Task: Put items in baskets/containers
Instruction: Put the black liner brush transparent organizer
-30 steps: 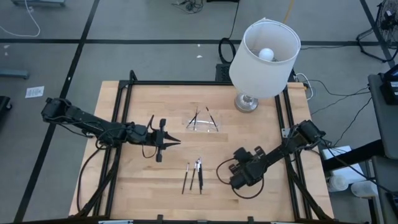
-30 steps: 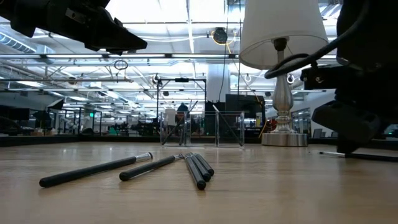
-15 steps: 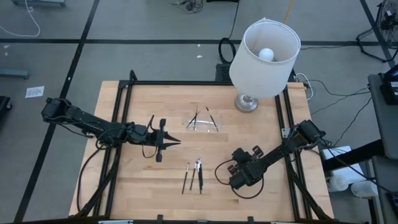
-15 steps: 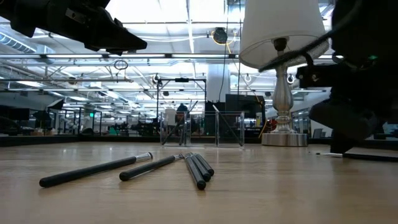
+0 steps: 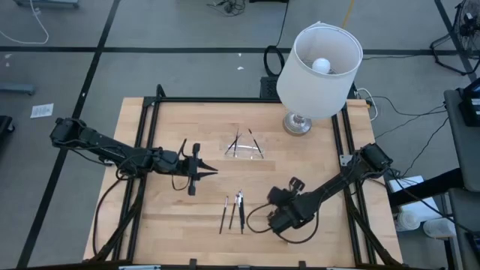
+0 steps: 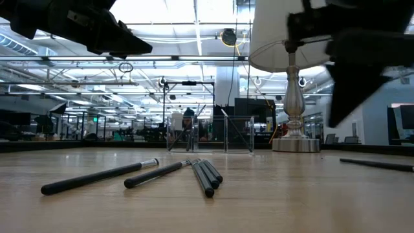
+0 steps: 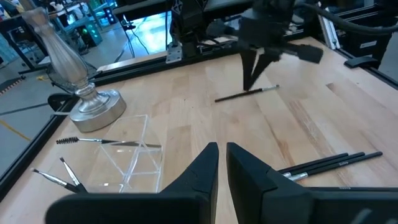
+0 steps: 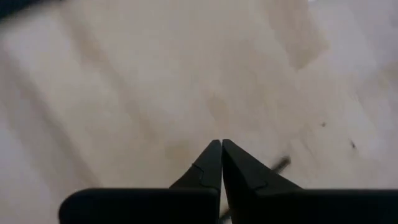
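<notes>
**Over the near half of the tabletop, both grippers empty**

Across the wooden tabletop (image 5: 172, 120), the biggest thing is the white lamp (image 5: 319, 69), standing at the far right corner with its metal base on the wood. Both dark arms reach inward from the side edges. The left gripper (image 5: 212, 170) hangs above the table left of centre, well clear of the surface in the low view, its fingers slightly apart with nothing between them, as the left wrist view shows. The right gripper (image 5: 274, 222) is above the near part of the table, right of centre, raised off the wood; its fingers (image 8: 211, 163) meet at the tips and hold nothing.

The clear tray (image 5: 246, 148) sits around the middle of the far half, just left of the lamp base, with a few thin dark tools (image 5: 237, 141) lying in and against it. A cluster of dark sticks (image 5: 235, 211) lies side by side on the bare wood toward the near edge, between the two grippers; the low view shows pale tips on two of them. One more stick (image 7: 247, 93) lies alone on the wood under the right gripper.
</notes>
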Tool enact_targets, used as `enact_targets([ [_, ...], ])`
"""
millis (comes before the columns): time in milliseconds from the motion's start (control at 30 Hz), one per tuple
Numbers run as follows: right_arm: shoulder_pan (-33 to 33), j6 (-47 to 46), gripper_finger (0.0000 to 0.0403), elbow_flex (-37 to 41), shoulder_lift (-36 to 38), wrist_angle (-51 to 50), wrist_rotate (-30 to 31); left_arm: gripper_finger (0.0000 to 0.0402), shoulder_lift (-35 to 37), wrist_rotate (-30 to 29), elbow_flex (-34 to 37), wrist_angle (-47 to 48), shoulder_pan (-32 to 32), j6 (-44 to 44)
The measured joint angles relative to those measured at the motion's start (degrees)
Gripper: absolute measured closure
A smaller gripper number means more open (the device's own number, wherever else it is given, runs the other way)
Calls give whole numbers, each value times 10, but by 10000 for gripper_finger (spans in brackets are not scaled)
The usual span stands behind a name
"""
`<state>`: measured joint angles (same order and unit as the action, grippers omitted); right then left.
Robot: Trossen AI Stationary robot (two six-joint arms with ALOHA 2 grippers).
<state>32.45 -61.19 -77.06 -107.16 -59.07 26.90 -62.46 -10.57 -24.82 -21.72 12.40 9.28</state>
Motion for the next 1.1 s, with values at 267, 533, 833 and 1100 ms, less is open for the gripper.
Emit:
enact_targets([
  [267, 20, -125, 403, 0, 14, -172, -135, 360, 0, 0, 0, 5, 0, -1],
  [533, 48, -210, 403, 9, 14, -221, -42, 360, 0, 0, 0, 5, 0, -4],
  [833, -19, -216, 403, 70, 14, -106, -51, 360, 0, 0, 0, 1, 0, -4],
  [1100, -66, -305, 403, 146, 14, 5, -80, 360, 0, 0, 0, 1, 0, -4],
])
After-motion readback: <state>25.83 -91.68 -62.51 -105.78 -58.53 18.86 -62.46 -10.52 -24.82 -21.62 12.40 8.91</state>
